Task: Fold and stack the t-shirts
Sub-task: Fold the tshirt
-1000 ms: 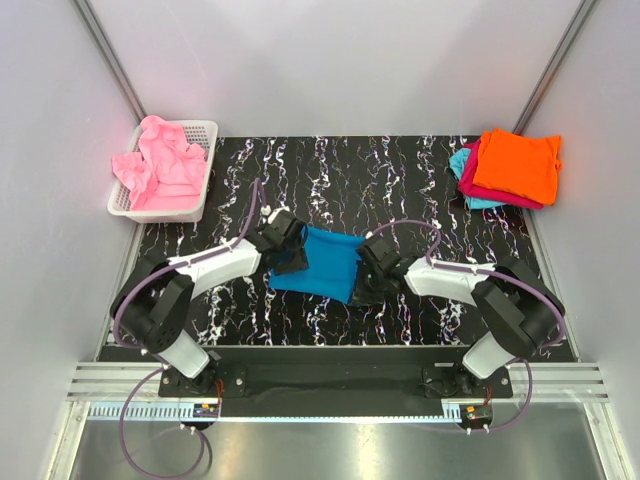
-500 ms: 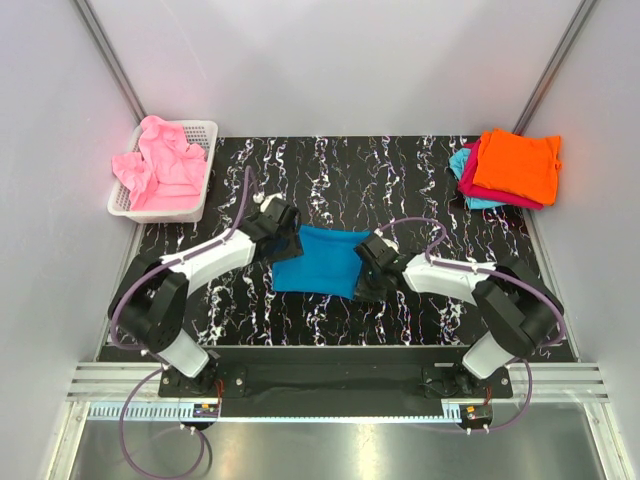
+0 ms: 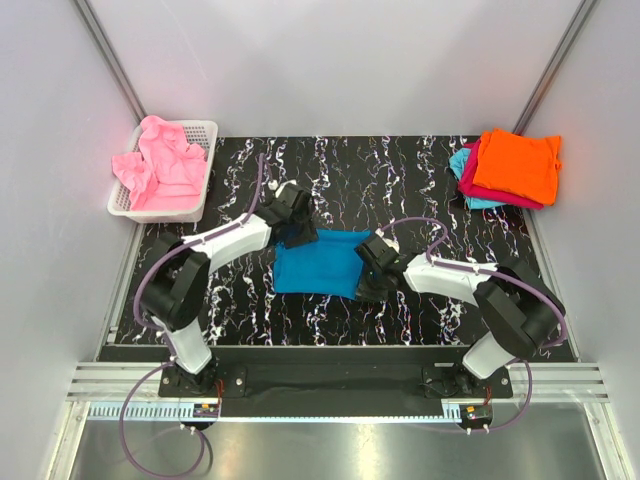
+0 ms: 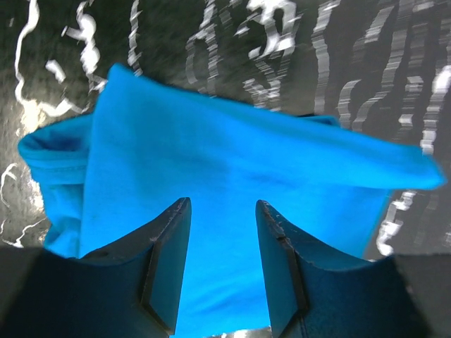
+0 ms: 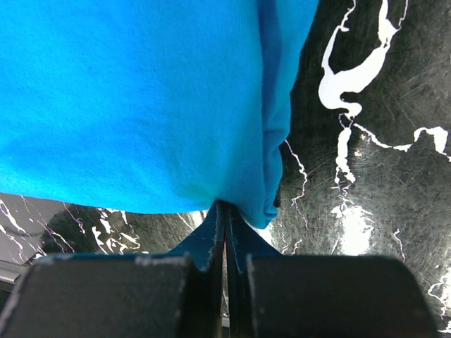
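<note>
A folded teal-blue t-shirt (image 3: 318,262) lies flat on the black marbled table (image 3: 400,180) between the two arms. My left gripper (image 3: 297,230) hovers open at its far left corner. In the left wrist view the gripper (image 4: 223,204) has both fingers (image 4: 169,246) spread over the blue cloth (image 4: 232,155), with nothing between them. My right gripper (image 3: 363,284) is at the shirt's near right edge. In the right wrist view the gripper (image 5: 225,205) is pressed shut where the cloth's hem (image 5: 271,190) puckers at the tips.
A white mesh basket (image 3: 196,205) at the back left holds crumpled pink shirts (image 3: 160,165). At the back right an orange shirt (image 3: 518,165) lies on a magenta one (image 3: 480,190) and a light cyan one (image 3: 462,165). Grey walls enclose the table.
The left gripper moved from the shirt's left edge away toward its far left corner. The right gripper's jaws closed fully at the shirt's near right edge. The shirt shifted slightly.
</note>
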`<state>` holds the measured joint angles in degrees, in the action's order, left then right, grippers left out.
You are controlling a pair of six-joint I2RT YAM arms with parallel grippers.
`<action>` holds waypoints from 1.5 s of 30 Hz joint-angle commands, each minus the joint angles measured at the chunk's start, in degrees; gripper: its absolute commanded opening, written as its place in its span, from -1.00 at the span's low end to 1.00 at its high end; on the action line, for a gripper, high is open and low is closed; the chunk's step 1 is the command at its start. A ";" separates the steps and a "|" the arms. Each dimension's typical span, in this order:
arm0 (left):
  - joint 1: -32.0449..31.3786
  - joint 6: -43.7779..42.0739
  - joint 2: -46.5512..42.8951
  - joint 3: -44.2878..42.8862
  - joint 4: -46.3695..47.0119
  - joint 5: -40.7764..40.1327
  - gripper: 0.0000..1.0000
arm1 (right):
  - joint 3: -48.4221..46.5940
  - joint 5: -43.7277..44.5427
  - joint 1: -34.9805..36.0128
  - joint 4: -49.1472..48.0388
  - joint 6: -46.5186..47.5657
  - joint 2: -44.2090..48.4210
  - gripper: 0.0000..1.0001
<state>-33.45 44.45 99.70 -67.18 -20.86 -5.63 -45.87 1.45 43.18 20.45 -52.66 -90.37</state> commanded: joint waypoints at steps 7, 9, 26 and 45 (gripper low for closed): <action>0.14 2.84 2.95 -0.84 -4.18 -6.41 -0.07 | 3.41 5.14 -0.11 9.61 2.48 -2.01 -1.00; 0.14 3.01 4.96 -2.16 -6.29 -8.68 -0.07 | 4.29 5.05 -0.11 9.61 2.13 -1.83 -1.00; 3.22 2.14 11.23 -10.43 -9.90 -12.65 -0.07 | 7.03 2.59 -0.11 11.10 -1.57 0.98 -1.00; 5.77 -2.70 -6.53 -2.43 -10.51 -7.74 -0.04 | -7.65 15.23 -0.20 21.92 6.95 7.67 -0.77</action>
<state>-27.68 44.10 95.83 -69.38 -32.23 -16.58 -47.75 11.03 43.11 41.21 -50.19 -84.58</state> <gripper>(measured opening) 0.475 0.085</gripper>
